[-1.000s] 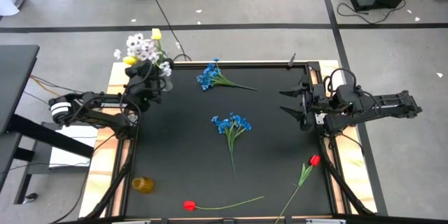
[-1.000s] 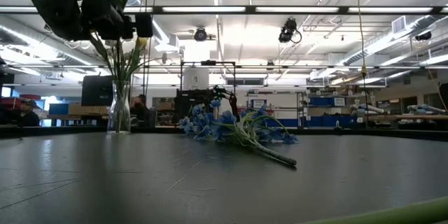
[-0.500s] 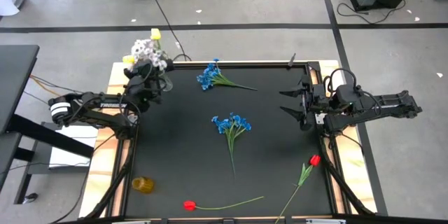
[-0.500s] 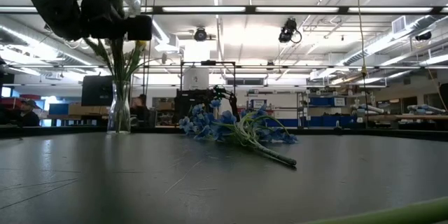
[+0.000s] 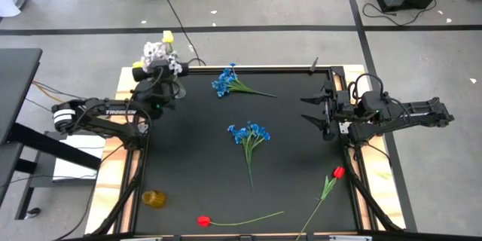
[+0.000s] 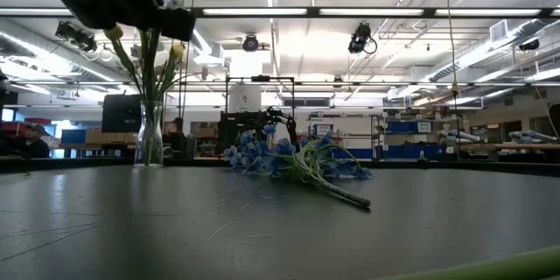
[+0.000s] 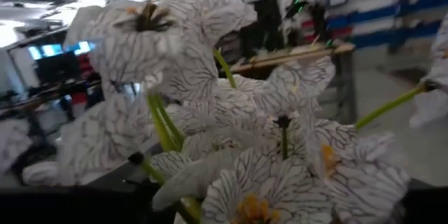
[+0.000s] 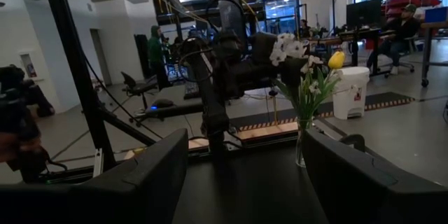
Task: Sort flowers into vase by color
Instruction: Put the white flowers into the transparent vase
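A clear glass vase [image 6: 149,136] stands at the table's far left corner, holding white blossoms [image 5: 158,51] and yellow tulips [image 5: 168,38] by their stems. My left gripper [image 5: 157,84] hovers open above the vase's near side, with the white blossoms [image 7: 231,133] right in front of it. Two blue blossom clusters lie on the mat, one at the far side [image 5: 226,81] and one in the middle [image 5: 248,132]. Two red tulips lie near the front, one left [image 5: 203,221] and one right [image 5: 338,172]. My right gripper [image 5: 312,111] waits open at the right edge.
A small amber glass [image 5: 153,198] stands near the front left corner. The wooden table rim [image 5: 128,158] borders the black mat. A green stem [image 6: 516,267] lies close to the low camera. Bare mat lies between the middle blue cluster and my right gripper.
My left gripper has gone up above the vase. The white blossom cluster has shifted a little to the right and drawn closer together over the vase, where it stays as the gripper rises.
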Robot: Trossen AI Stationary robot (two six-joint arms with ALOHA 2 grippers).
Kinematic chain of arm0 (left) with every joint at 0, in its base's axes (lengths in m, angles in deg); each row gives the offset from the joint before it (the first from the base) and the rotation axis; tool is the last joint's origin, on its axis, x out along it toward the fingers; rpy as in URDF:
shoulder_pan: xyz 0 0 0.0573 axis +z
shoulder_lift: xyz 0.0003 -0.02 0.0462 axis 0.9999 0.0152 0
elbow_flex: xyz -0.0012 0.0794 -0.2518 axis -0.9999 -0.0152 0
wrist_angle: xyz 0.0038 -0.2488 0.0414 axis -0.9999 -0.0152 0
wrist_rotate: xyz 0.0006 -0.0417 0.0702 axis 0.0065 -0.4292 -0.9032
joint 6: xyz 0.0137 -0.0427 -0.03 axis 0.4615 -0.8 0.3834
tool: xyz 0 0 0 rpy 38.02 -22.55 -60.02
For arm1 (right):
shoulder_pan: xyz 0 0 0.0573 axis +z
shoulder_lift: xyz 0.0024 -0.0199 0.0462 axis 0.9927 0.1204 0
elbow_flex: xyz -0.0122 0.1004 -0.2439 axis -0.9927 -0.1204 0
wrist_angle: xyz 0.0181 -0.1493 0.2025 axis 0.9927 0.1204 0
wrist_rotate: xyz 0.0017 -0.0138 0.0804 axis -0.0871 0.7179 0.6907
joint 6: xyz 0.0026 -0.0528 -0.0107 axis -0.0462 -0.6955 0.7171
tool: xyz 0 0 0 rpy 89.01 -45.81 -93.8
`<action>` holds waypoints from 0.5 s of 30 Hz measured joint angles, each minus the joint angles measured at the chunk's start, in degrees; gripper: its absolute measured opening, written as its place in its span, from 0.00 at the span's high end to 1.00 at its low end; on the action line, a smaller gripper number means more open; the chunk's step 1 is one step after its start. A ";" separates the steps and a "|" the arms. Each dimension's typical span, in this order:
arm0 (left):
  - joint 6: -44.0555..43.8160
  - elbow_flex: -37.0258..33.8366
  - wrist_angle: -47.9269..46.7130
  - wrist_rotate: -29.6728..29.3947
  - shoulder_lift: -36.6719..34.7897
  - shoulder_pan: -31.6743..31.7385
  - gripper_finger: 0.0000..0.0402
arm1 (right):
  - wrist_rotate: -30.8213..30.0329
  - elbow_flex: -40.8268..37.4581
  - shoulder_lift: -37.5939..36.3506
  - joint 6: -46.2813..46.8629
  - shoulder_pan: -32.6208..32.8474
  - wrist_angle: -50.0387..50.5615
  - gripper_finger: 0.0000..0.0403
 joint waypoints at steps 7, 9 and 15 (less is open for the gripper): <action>2.52 -2.22 -0.09 -5.62 0.00 0.63 0.34 | 0.00 0.00 0.00 0.02 -0.02 0.00 0.29; 3.32 -2.32 -0.13 -6.11 0.00 0.31 0.34 | 0.01 0.00 -0.01 0.01 -0.02 0.00 0.29; 2.12 -2.32 -0.26 -6.17 0.04 0.26 0.34 | 0.00 0.00 0.00 0.01 -0.01 0.00 0.29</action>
